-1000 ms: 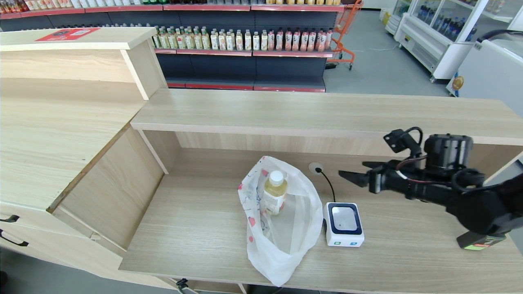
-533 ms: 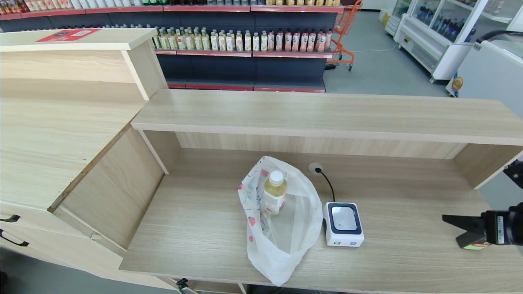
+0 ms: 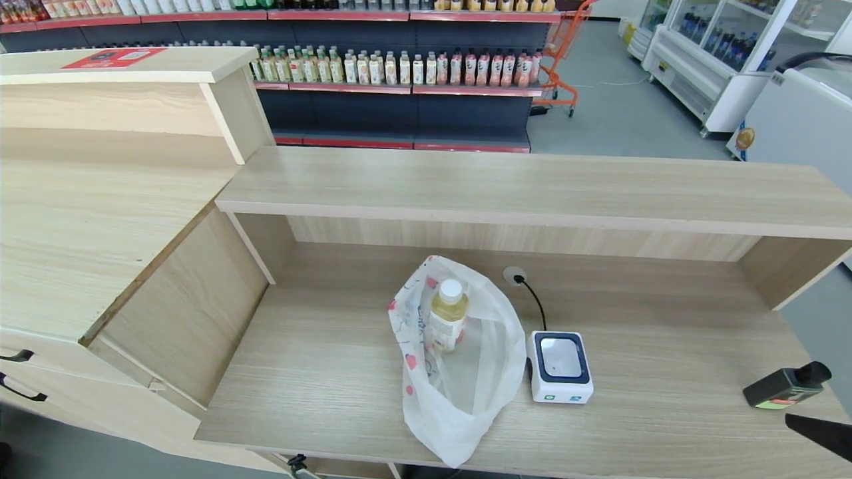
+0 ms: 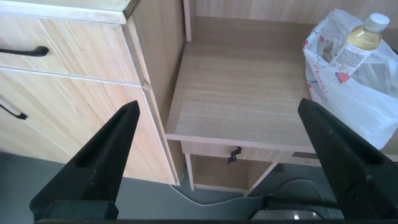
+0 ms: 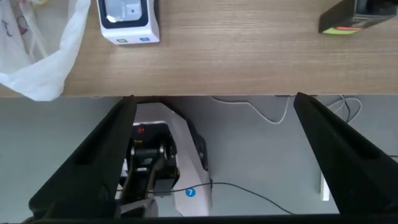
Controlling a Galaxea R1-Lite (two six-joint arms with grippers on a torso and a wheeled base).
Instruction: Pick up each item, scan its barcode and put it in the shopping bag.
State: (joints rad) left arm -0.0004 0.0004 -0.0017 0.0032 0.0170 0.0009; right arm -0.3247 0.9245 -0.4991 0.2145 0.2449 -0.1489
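A white plastic shopping bag lies open on the lower counter with a yellow drink bottle standing in it. Just right of it sits the white barcode scanner. A dark item with a green label lies on its side near the counter's right end. My right gripper hangs open and holds nothing, off the front edge below the scanner and the dark item; one of its fingers shows at the near right corner. My left gripper is open, off the counter's front left, with the bag beyond it.
A raised wooden ledge runs along the back of the counter, and a taller cabinet with drawers stands at the left. The scanner's cable runs to a hole at the back. Shop shelves with bottles stand far behind.
My right arm has drawn back from above the counter, right of the scanner, to off the near right corner. The dark item now lies uncovered. Bag, bottle and scanner have not moved.
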